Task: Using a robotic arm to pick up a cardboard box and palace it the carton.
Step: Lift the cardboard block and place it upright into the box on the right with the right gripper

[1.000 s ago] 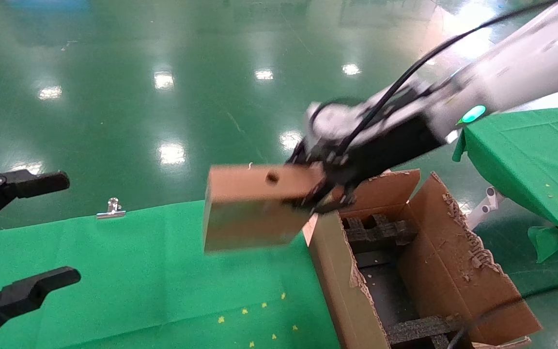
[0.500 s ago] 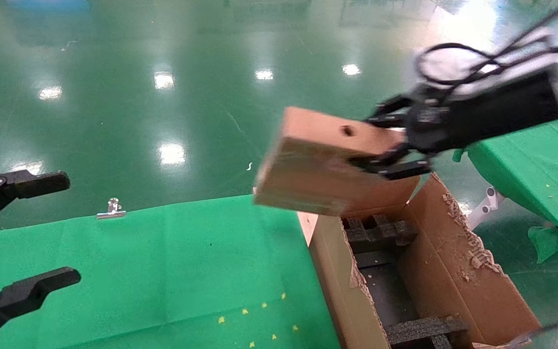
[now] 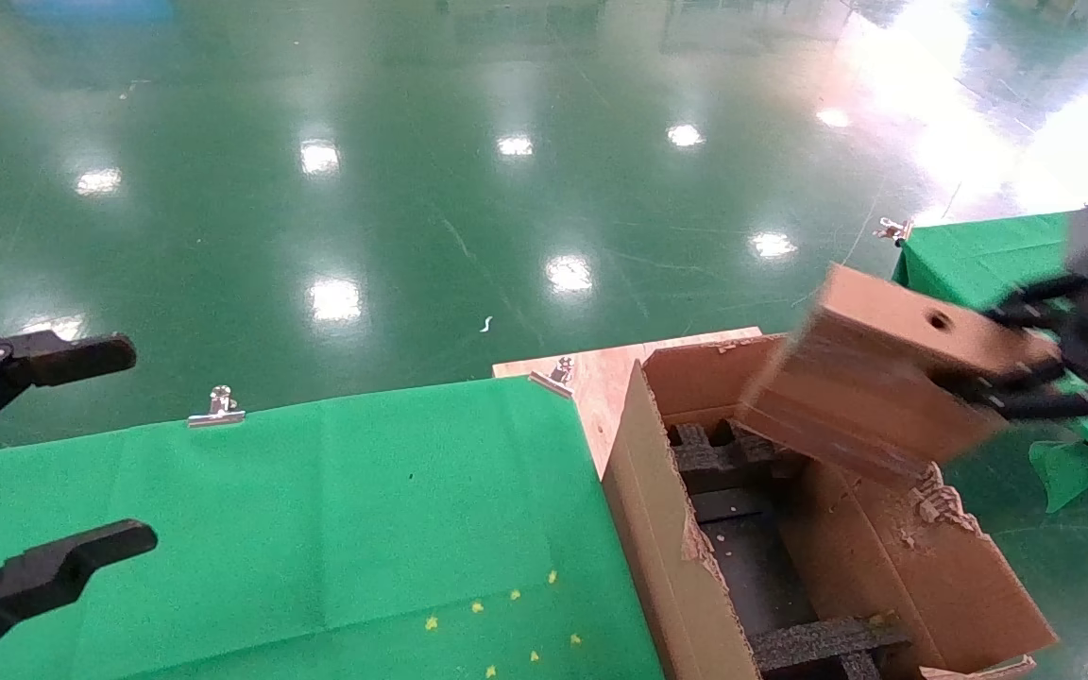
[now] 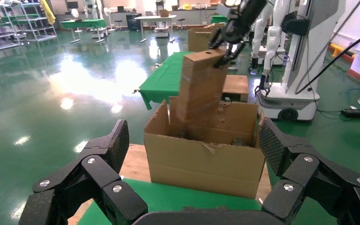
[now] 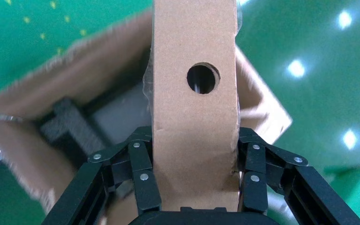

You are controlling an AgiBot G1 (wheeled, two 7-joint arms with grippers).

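Brown cardboard box [image 3: 884, 382] sits clamped in the right gripper [image 5: 194, 187], tilted above the carton [image 3: 695, 604]. It should be levelled over the foam slots below before lowering. Left gripper [image 4: 192, 164] hangs open, idle.

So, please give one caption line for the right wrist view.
Right hand holds the cardboard box above the open carton.

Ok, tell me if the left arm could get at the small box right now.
Probably not. The cardboard box is clamped in the right gripper over the carton, while the open left gripper sits far across the green table.
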